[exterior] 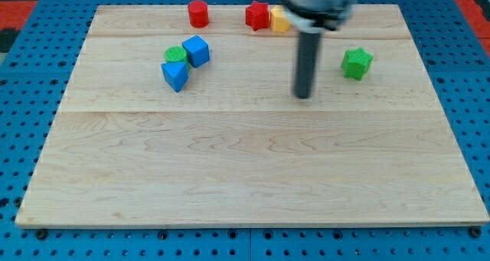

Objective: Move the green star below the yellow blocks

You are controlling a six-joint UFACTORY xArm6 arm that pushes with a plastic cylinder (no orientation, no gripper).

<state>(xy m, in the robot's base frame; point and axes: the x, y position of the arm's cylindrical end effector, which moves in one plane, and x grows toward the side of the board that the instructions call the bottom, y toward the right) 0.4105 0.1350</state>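
The green star [357, 63] lies on the wooden board at the view's right, upper part. A yellow block [279, 19] sits at the top centre, partly hidden behind the arm; only one yellow piece shows. My tip [305, 96] rests on the board left of and slightly below the green star, apart from it, and well below the yellow block.
A red star [258, 15] touches the yellow block's left side. A red cylinder [198, 14] stands at the top left of centre. A blue cube [197, 50], a green round block [176, 55] and a blue triangular block [175, 76] cluster at the upper left. The board's edge [245, 226] meets blue pegboard.
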